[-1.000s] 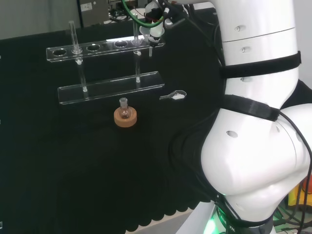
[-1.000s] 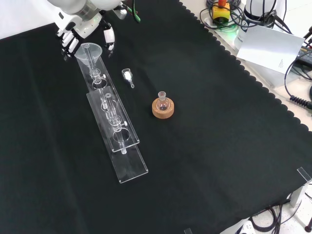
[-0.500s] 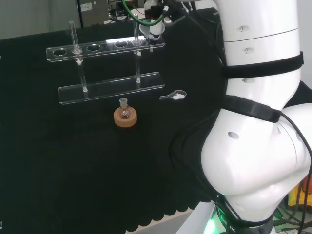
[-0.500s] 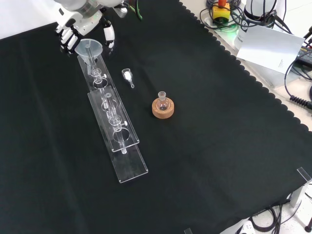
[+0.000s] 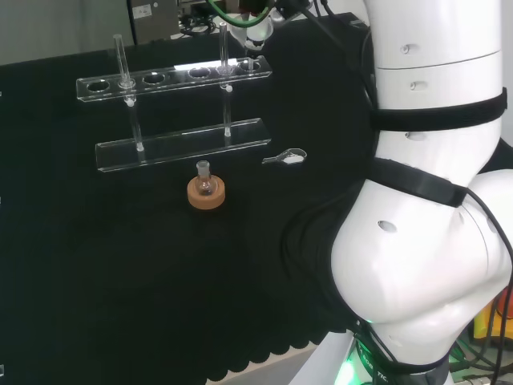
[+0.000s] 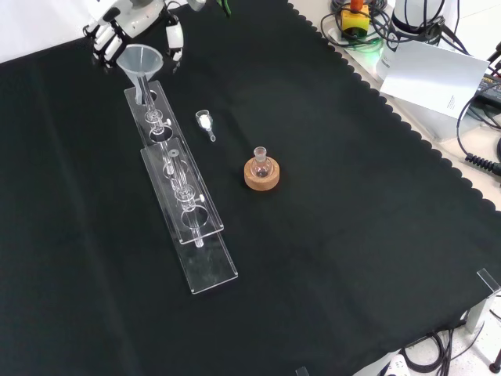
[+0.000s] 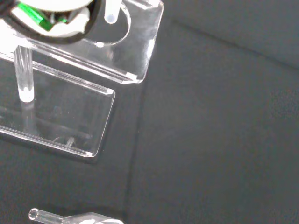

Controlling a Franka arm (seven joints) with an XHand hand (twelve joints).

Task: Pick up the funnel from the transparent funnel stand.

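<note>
Small clear scoop with white powder [image 6: 205, 121] lies just right of the clear acrylic funnel stand [image 6: 182, 205] in the front view. Round glass flask [image 6: 261, 163] sits in a cork ring [image 6: 261, 177]. Black cloth [image 6: 337, 235] covers the bench. Black-and-white hand [image 6: 129, 31] is curled round the clear funnel [image 6: 141, 63], above the stand's far end.

No text, label, number or sign can be read on anything here.

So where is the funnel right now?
In the front view the funnel is at the top left, between the fingers of the robot hand, its stem reaching down to the far end hole of the clear stand.
</note>
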